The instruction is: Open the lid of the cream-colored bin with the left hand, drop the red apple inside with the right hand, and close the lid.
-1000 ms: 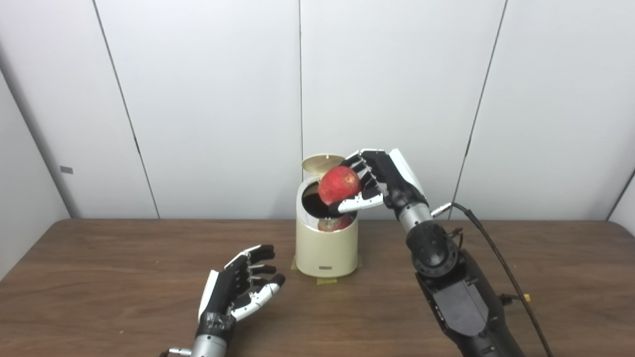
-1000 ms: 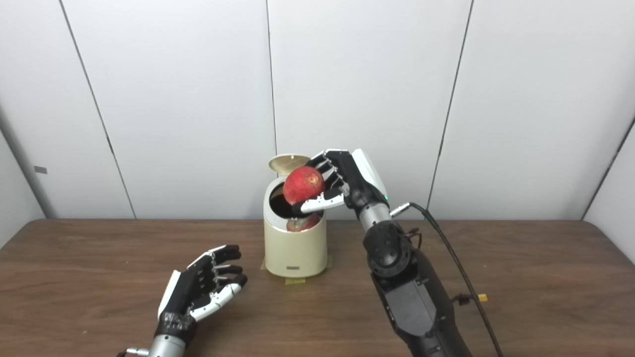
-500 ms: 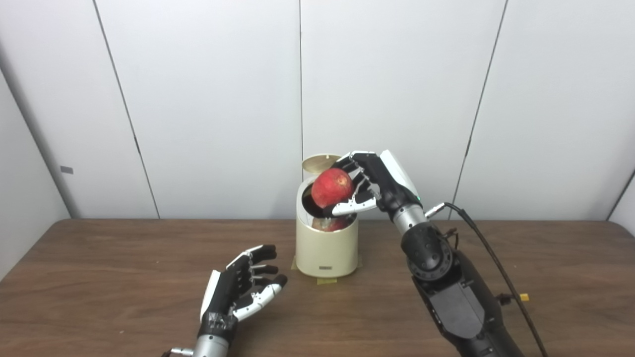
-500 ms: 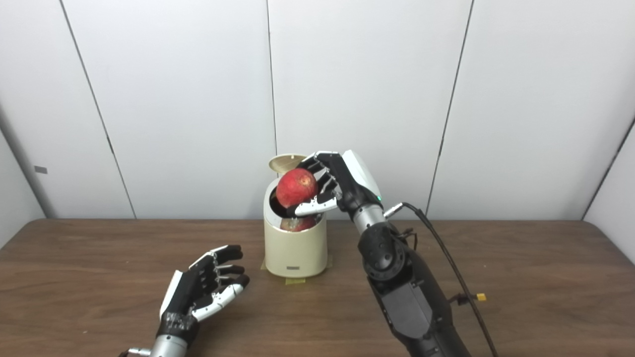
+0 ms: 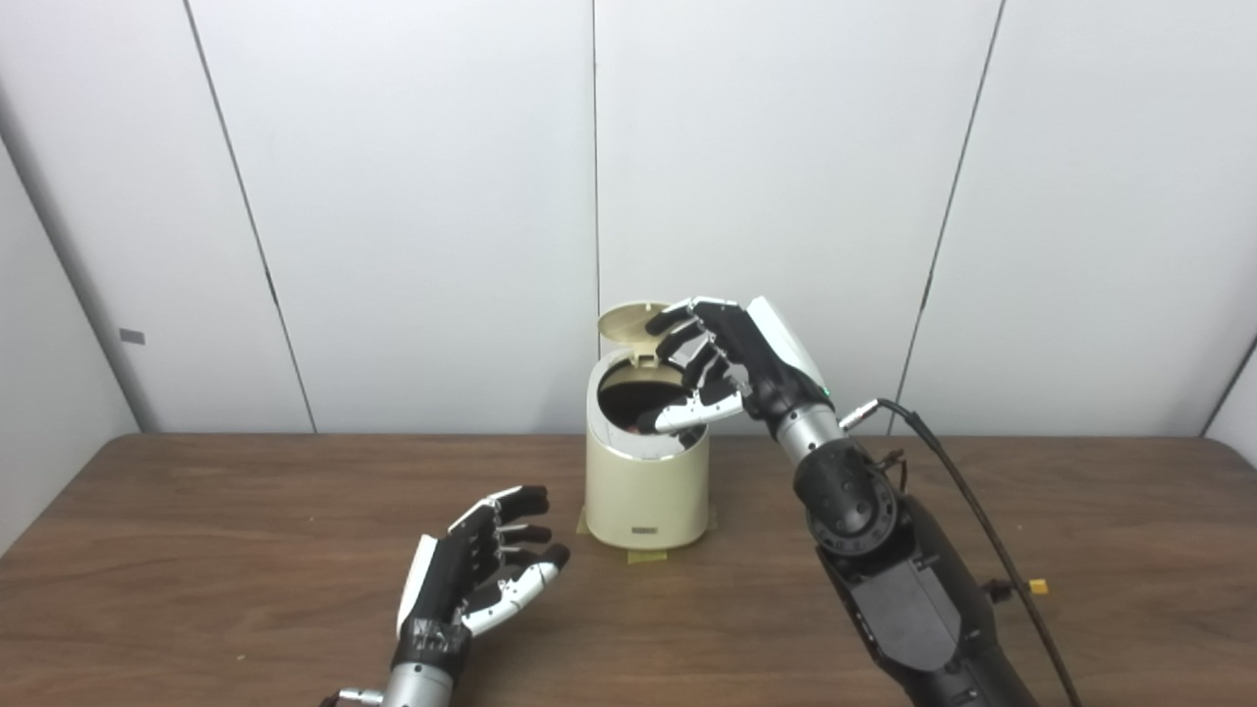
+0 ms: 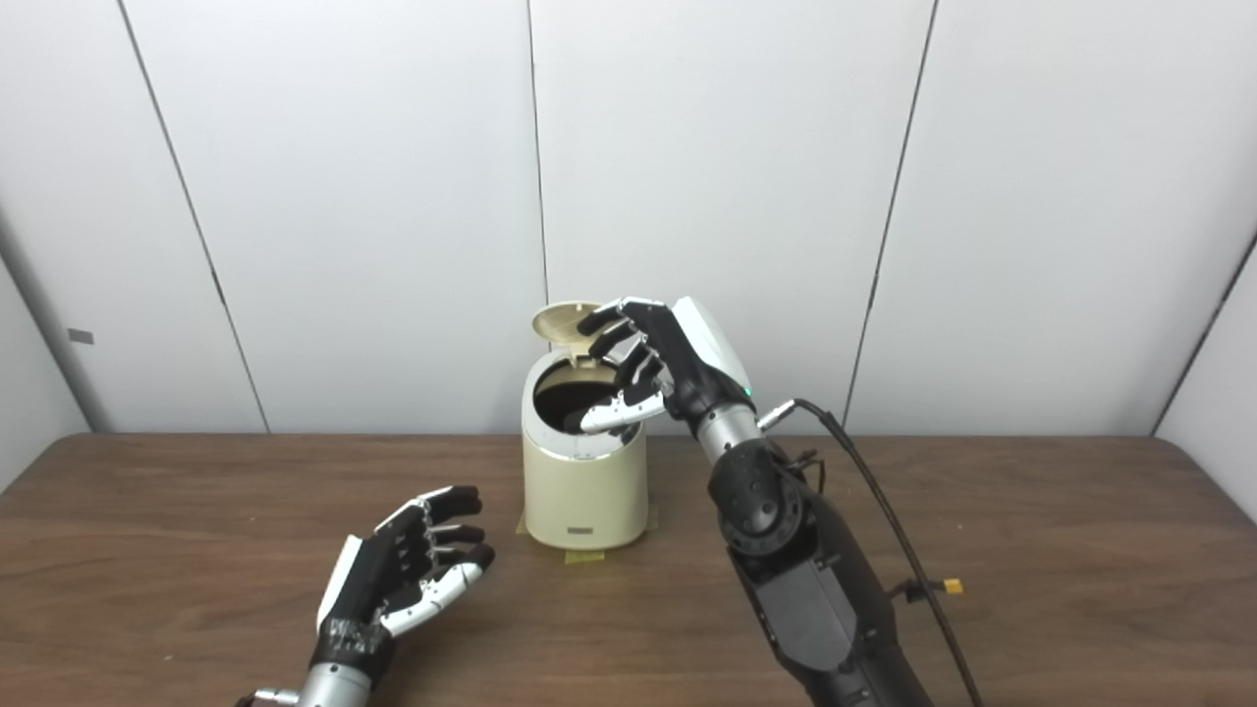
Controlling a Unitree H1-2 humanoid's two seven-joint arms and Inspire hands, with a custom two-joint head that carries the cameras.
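Right hand (image 5: 722,363) hovered empty, fingers spread, over the cream-colored bin (image 5: 646,481), the apple unseen, presumably inside, while the raised lid (image 5: 633,322) stood nearer it than the open left hand (image 5: 481,574).

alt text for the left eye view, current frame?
The robot's right hand, fingers spread and holding nothing, hovers over the open mouth of a cream-colored bin whose lid stands raised at the back. The left hand is open, over the wooden table in front of the bin; no apple is visible.
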